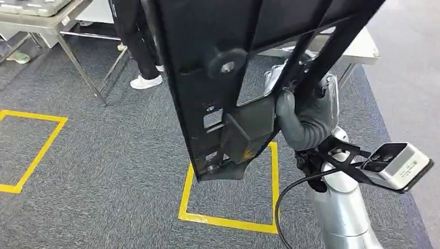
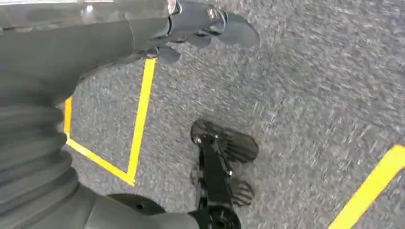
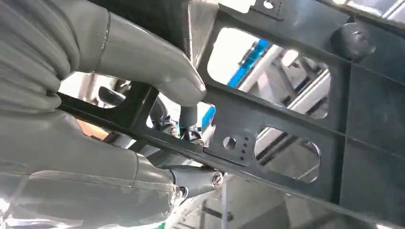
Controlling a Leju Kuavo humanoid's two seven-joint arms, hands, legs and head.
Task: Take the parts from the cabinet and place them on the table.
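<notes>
A large black metal frame part (image 1: 218,78) with cut-outs and round knobs hangs in front of me, tilted, above the carpet. My right hand (image 1: 306,116) grips one of its bars, thumb wrapped over it. Up close in the right wrist view the thumb (image 3: 157,67) and fingers clamp the black frame (image 3: 296,119). My left hand (image 2: 191,28) hangs over the carpet with fingers loosely extended, nothing in it. A white table (image 1: 358,49) stands behind the frame at the upper right.
Yellow tape squares (image 1: 228,220) mark the grey carpet. A person in dark trousers and white shoes (image 1: 145,80) stands at the back beside a folding table (image 1: 46,21). Another yellow square (image 1: 31,150) lies to the left.
</notes>
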